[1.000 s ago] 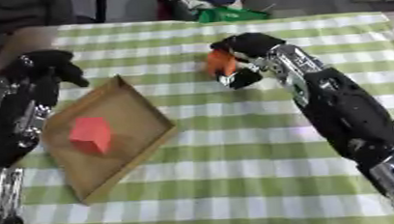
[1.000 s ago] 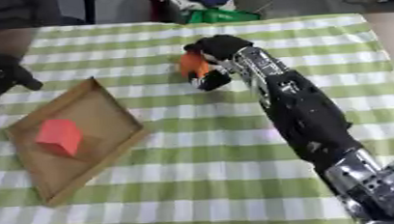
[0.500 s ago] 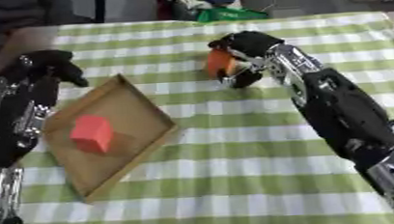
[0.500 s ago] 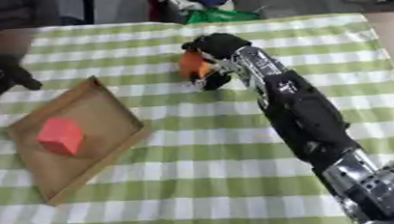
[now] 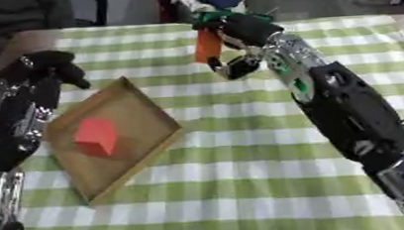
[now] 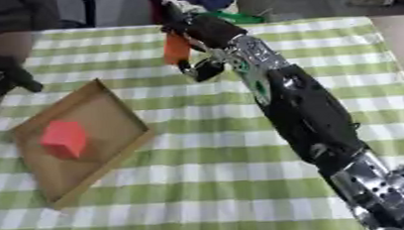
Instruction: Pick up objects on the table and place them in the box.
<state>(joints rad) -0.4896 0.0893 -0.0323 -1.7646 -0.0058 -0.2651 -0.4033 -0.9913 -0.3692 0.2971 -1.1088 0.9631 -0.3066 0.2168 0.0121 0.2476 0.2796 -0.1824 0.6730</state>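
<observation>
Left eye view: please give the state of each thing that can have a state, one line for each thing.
Orange block: held in the right robot hand, lifted off the table.
Red block: lying inside the box.
Box: open, on the table, holding only the red block.
Right robot hand: fingers curled round the orange block.
Left robot hand: fingers curled, holding nothing, at the box's far left corner.
Tablecloth: spread flat.

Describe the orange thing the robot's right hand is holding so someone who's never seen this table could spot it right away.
Start at the green and white checked tablecloth and follow the black right arm to the table's far side. There the right hand is curled round an orange block. It is orange and held up, unlike the red block, which lies in the brown box.
</observation>
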